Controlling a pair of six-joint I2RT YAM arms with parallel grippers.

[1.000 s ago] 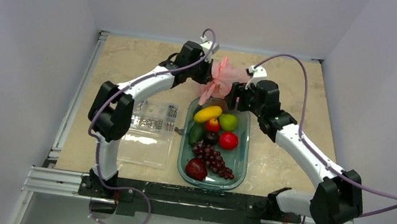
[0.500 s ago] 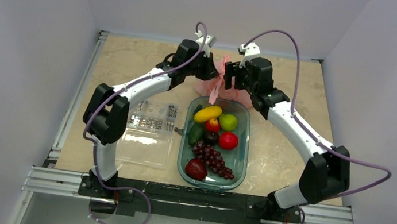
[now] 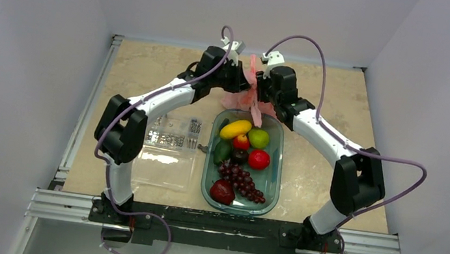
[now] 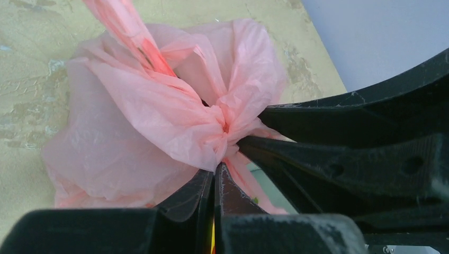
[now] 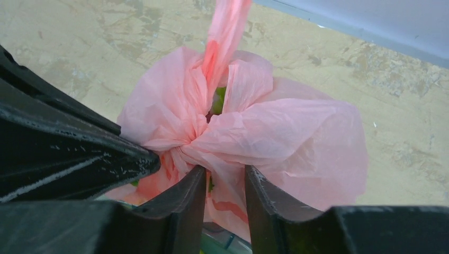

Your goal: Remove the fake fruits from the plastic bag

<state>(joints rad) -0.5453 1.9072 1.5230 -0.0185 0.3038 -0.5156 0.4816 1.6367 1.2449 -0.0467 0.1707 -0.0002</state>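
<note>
The pink plastic bag (image 3: 250, 97) is bunched up and held above the far end of the tray. My left gripper (image 3: 242, 84) is shut on a gathered fold of it; in the left wrist view the fingers (image 4: 216, 168) meet under the bag (image 4: 159, 106). My right gripper (image 3: 258, 92) is open, and in the right wrist view its fingers (image 5: 225, 172) straddle a fold of the bag (image 5: 286, 132) below the knot. The fake fruits inside are hidden, apart from a green bit (image 5: 218, 101) at the bag's mouth.
A green tray (image 3: 273, 187) below the bag holds a stubby yellow fruit (image 3: 235, 129), a green apple (image 3: 258, 138), a dark purple grape bunch (image 3: 244, 181) and several other fruits. A clear box of small metal parts (image 3: 170, 149) lies left of the tray.
My right arm has reached a little farther forward at the bag, and its open fingers now straddle it. The left gripper has held the bag, hardly moving.
</note>
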